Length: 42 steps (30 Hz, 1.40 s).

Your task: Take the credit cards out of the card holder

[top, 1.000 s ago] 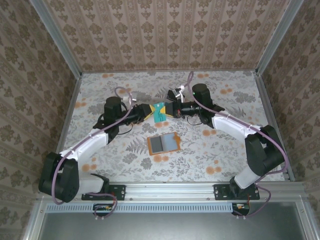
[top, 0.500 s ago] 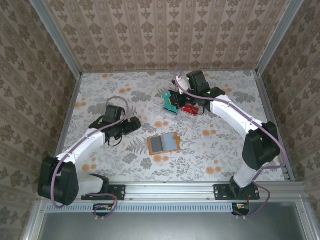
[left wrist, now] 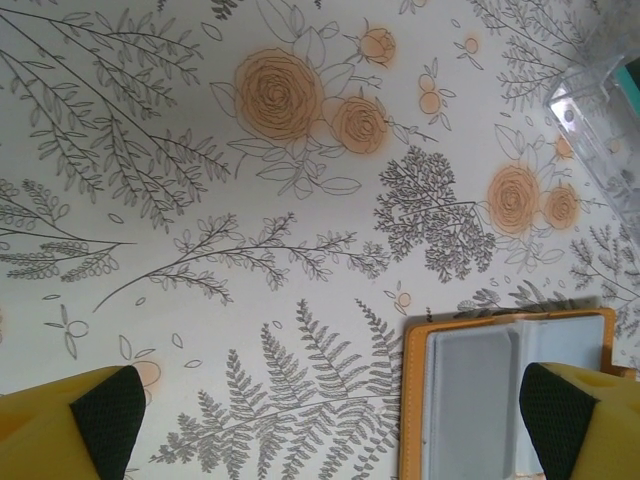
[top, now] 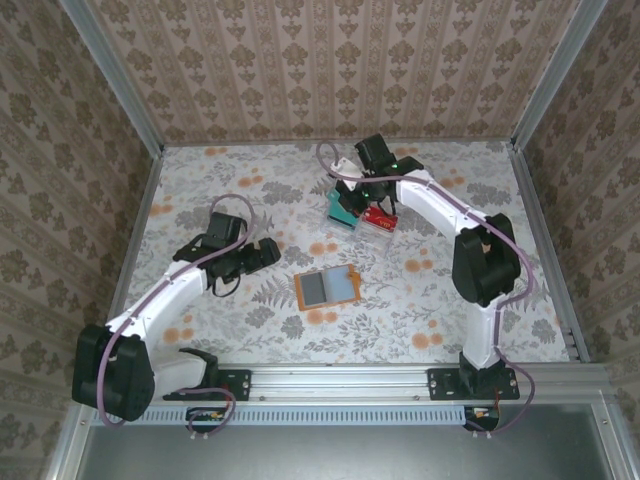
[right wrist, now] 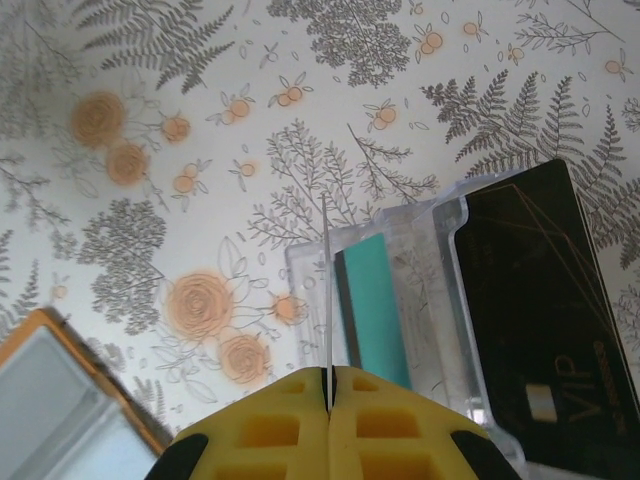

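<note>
a second ago both claws met at the middle of the table (top: 200,190) with a teal card between them; now they are well apart. the left claw (top: 268,252) has pulled back to the left of centre in the top view. its jaws have gone from partly closed to wide open, with nothing between them. in the left wrist view its yellow fingers (left wrist: 60,440) sit at the two lower corners of the frame. the holder (top: 327,288) lies open and flat on the table just below centre in the top view, where it lay before. the left wrist view shows the holder (left wrist: 500,390) at the lower right, grey pockets up.

the right claw (top: 350,198) has swung to the upper middle of the top view, over the clear tray (top: 385,230), and its elbow has drawn in from the right edge. it is closed on a thin card (right wrist: 325,290) seen edge-on at the tray (right wrist: 440,290). just right of that edge a teal card (right wrist: 375,310) shows inside the tray, and a black card (right wrist: 530,320) lies further right. whether the gripped edge belongs to the teal card i cannot tell. from above, the teal card (top: 340,208) shows at the tray's left end, with a red card (top: 378,217) in the tray beside it.
</note>
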Tool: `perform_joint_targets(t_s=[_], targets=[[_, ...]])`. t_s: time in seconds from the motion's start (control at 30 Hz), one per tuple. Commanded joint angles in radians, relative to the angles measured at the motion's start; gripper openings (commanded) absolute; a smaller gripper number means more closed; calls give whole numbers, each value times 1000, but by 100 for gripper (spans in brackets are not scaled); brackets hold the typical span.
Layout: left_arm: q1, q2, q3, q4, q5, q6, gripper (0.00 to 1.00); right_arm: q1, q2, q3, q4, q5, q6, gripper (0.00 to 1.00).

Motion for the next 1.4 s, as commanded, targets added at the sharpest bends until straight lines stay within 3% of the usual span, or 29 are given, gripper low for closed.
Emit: perform_joint_targets(t_s=[0.0, 0.17, 0.57, 0.9, 1.23, 1.37], targets=[[-21, -12, 6, 12, 26, 14, 100, -6, 55, 68, -61, 21, -68, 0], [-34, -10, -11, 20, 20, -5, 100, -6, 104, 117, -115, -7, -88, 0], [-36, -4, -17, 7, 18, 0, 100, -6, 151, 145, -157, 104, -152, 3], [-58, 23, -3, 4, 1, 2, 100, -5, 174, 181, -196, 121, -167, 23], [-75, 35, 15, -11, -9, 2, 100, -5, 84, 160, -151, 88, -70, 28], [-75, 23, 15, -12, 1, -9, 100, 1, -28, 74, -74, 127, 107, 39]])
